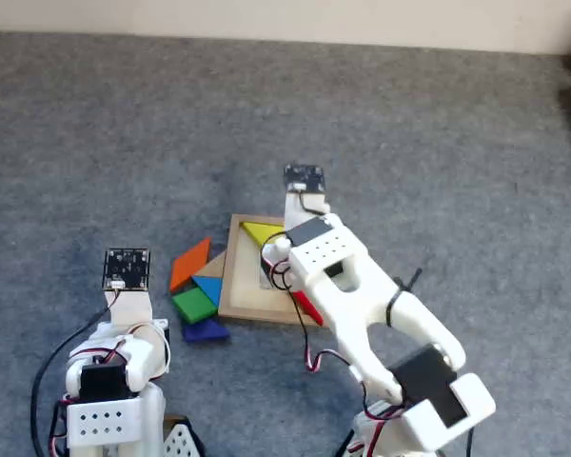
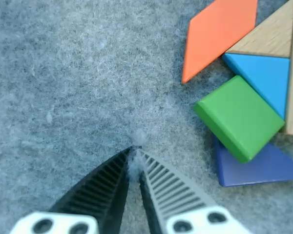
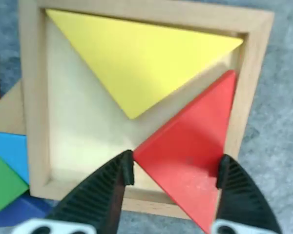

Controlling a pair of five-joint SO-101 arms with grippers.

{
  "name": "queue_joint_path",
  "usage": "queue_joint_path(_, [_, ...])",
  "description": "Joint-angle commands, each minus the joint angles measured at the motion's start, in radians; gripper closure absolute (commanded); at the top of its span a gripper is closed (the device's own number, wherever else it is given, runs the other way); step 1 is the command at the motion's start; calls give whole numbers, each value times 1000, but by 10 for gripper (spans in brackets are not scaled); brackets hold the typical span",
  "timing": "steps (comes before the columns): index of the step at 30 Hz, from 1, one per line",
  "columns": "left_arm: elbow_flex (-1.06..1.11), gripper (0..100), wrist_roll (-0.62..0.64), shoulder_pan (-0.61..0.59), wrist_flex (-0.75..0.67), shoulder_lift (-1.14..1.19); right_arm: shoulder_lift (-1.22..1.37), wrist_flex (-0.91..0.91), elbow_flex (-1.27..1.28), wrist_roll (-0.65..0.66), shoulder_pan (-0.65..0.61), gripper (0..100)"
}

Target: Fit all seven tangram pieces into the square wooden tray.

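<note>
You're working at a robot test bench rather than in a lived-in room, though the frames don't tell you which kind of building it sits in. A grey felt-like covering (image 1: 438, 124) spreads across nearly the whole high view. Along the top edge runs a pale strip (image 1: 266, 19). At the bottom stand two white arms (image 1: 114, 371) with bare circuit boards and loose wiring, and mid-frame lies a square wooden tray (image 1: 252, 312).
</note>
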Motion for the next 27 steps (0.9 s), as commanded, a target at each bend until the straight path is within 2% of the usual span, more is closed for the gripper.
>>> queue_joint_path(1, [-1, 993, -3, -7, 5, -15, -8, 39, -90, -12, -8, 672])
queue_joint_path(4, [-1, 993, -3, -7, 5, -15, -10, 64, -96, -12, -8, 641])
queue_joint_path(10, [-1, 993, -3, -7, 5, -15, -12, 68, -140, 3, -8, 640])
queue_joint_path(14, [-1, 993, -3, -7, 5, -15, -13, 145, -193, 95, -13, 641])
queue_joint_path(20, [-1, 993, -3, -7, 5, -15, -127, 231, -197, 130, -8, 649])
queue_joint_path(23, [-1, 993, -3, -7, 5, -15, -186, 213, -113, 222, -15, 735])
queue_joint_path(27, [-1, 993, -3, -7, 5, -15, -197, 110, -15, 242, -7, 866])
